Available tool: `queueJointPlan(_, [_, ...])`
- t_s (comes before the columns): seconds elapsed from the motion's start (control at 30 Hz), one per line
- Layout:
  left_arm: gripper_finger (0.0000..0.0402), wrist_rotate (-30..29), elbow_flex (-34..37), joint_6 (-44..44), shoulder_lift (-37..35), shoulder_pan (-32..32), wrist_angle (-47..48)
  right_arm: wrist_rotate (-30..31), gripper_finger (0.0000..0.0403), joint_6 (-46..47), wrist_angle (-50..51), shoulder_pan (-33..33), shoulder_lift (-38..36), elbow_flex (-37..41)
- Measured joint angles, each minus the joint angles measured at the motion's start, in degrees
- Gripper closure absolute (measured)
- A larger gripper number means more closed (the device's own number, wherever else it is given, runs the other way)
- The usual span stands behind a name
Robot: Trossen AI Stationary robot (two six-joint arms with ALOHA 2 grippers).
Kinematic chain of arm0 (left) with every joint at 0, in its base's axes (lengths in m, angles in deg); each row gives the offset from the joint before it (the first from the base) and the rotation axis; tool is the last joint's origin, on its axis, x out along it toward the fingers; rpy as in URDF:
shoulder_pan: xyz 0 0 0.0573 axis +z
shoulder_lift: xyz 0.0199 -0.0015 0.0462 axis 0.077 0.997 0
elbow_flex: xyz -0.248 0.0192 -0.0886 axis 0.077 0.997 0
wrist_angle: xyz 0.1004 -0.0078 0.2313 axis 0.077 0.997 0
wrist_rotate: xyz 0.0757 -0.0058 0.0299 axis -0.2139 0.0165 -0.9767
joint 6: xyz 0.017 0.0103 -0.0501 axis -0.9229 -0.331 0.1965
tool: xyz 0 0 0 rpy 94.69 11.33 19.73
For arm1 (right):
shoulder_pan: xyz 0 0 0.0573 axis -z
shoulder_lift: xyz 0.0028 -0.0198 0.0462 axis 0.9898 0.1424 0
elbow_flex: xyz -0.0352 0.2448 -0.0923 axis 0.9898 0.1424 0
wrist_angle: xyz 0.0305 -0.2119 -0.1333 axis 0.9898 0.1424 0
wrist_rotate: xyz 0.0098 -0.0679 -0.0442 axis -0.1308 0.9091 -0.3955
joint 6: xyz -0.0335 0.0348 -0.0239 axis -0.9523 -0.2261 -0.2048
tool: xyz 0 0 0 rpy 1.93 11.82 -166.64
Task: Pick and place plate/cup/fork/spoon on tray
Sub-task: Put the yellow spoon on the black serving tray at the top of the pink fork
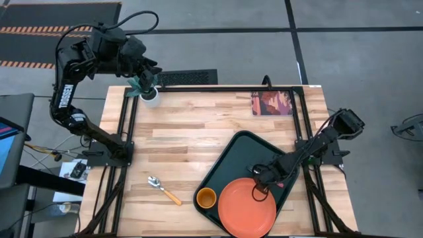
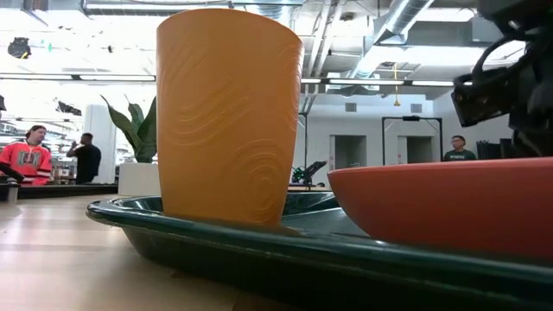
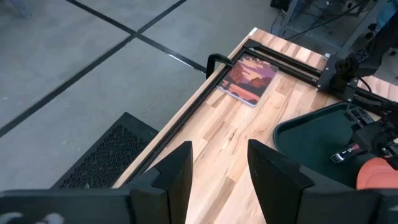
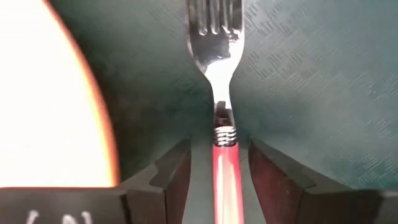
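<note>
The dark green tray lies at the table's near right. The orange plate and the orange-yellow cup stand on it; the low view shows the cup upright beside the plate. The fork lies on the tray floor beside the plate, with its pink-red handle between the fingers of my open right gripper, which stand on either side without touching it. The yellow-handled spoon lies on the bare table left of the tray. My left gripper is open and empty, raised at the far left corner.
A white pot with a green plant stands at the far left edge, under my left arm. A reddish-brown picture card lies at the far right. Black rails frame the table. People stand in the room behind.
</note>
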Motion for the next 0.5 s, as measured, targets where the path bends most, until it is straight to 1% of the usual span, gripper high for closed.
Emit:
queueJointPlan(0.1, [0.0259,0.0,0.0,0.0,0.0,0.0,-0.4,0.0,0.0215,-0.3,0.1,0.3,-2.2,0.0])
queueJointPlan(0.4, [0.0259,0.1,0.0,1.3,0.0,0.0,-2.8,1.1,0.0213,-3.4,0.0,3.0,-12.8,0.0])
queueJointPlan(0.5, [0.0259,2.4,0.0,1.6,0.0,0.0,-2.7,1.2,0.0213,-5.1,0.0,4.4,-16.2,0.0])
